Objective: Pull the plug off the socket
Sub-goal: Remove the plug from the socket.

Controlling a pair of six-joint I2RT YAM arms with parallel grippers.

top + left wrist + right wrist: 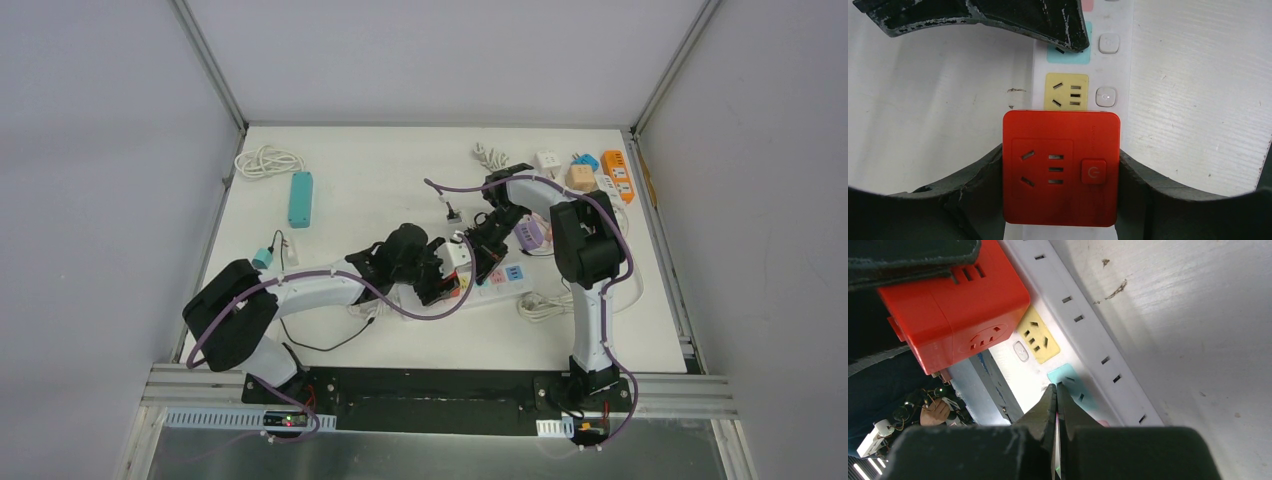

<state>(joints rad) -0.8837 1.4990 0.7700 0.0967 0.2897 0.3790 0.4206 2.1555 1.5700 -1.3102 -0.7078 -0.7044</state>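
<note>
A red square plug adapter [1061,167] with its own sockets and a power button is over the white power strip [1113,70]. My left gripper [1061,170] is shut on it, one finger on each side. It also shows in the right wrist view [955,310], tilted above the strip [1088,325]; I cannot tell whether its pins are still in. My right gripper [1056,387] is shut and empty, its tips pressed onto the strip's teal socket [1073,385], next to the yellow socket [1038,335]. In the top view both grippers, left [440,278] and right [487,255], meet over the strip [510,275].
A purple adapter [530,232] lies by the strip. A white cable coil [545,303] lies to its right. Several adapters and an orange strip [618,175] are at the back right, and a teal strip [300,198] and a coiled cable [268,160] at the back left.
</note>
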